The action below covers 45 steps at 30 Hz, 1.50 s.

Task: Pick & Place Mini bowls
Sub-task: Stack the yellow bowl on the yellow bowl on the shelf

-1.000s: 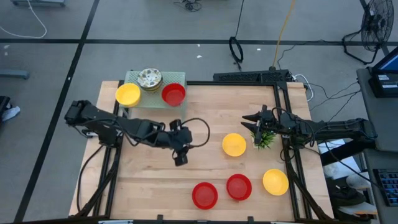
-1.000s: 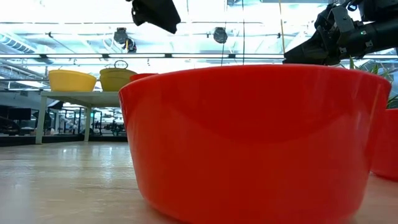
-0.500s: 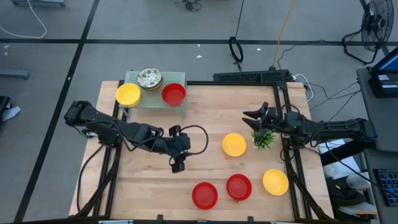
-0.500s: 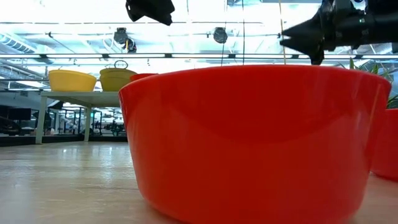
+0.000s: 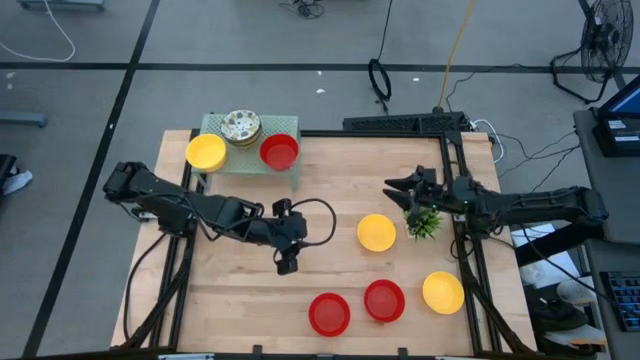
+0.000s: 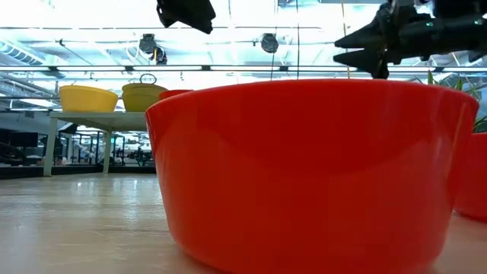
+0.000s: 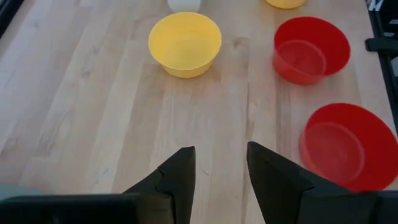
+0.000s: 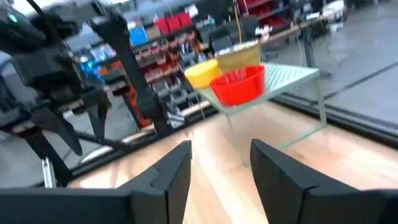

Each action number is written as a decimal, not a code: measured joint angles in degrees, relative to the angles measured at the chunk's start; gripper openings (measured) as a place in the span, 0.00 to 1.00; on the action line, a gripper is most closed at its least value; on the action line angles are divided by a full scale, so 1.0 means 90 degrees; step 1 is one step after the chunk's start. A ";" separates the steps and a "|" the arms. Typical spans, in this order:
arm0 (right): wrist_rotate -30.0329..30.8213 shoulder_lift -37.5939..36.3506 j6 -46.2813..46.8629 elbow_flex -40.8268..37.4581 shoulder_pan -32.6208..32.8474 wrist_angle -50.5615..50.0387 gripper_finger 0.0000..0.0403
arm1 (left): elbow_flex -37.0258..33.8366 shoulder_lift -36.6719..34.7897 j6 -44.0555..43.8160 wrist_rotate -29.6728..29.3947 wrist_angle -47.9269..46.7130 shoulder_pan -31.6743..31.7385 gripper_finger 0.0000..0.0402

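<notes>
The high view shows a yellow bowl [image 5: 376, 232] mid-table, with two red bowls [image 5: 329, 313] [image 5: 384, 300] and another yellow bowl [image 5: 443, 292] near the table's near edge. On a green shelf [image 5: 290, 128] at the far left stand a yellow bowl [image 5: 206, 152], a speckled white stack [image 5: 241, 126] and a red bowl [image 5: 279, 152]. My left gripper [image 5: 287, 264] [image 7: 221, 168] hovers open above bare wood, left of the mid-table yellow bowl [image 7: 185, 43]. My right gripper [image 5: 389, 184] [image 6: 341, 48] is open in the air, beyond that bowl, pointing left.
A small green plant [image 5: 425, 222] stands under my right arm, right of the mid-table yellow bowl. A dark frame rail [image 5: 455, 240] runs along the table's right side. In the low view the nearest red bowl [image 6: 312, 167] fills the foreground. Bare wood lies near left [image 5: 230, 300].
My right gripper has risen from above the plant and tipped up slightly to about level. My left gripper has moved a little toward the near edge. No bowl has moved.
</notes>
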 joint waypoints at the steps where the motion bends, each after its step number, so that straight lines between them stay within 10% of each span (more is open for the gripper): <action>1: 0.0000 0.0162 0.0000 0.0106 0.0000 -0.0063 0.40 | 0.0000 0.0000 -0.0002 0.0002 0.0000 0.0019 0.37; 18: -0.0533 0.3357 0.1653 0.3253 0.0648 -0.4980 0.45 | 0.0005 -0.0007 -0.0680 0.0688 -0.0500 0.0541 0.37; 29: -0.1647 0.4667 0.3017 0.3489 0.1307 -0.5102 0.45 | 0.0005 -0.0007 -0.0641 0.0840 -0.0899 0.0691 0.37; 45: -0.1647 0.5560 0.2141 0.3489 0.1394 -0.4528 0.44 | 0.0005 -0.0007 -0.0475 0.0843 -0.1015 0.0688 0.37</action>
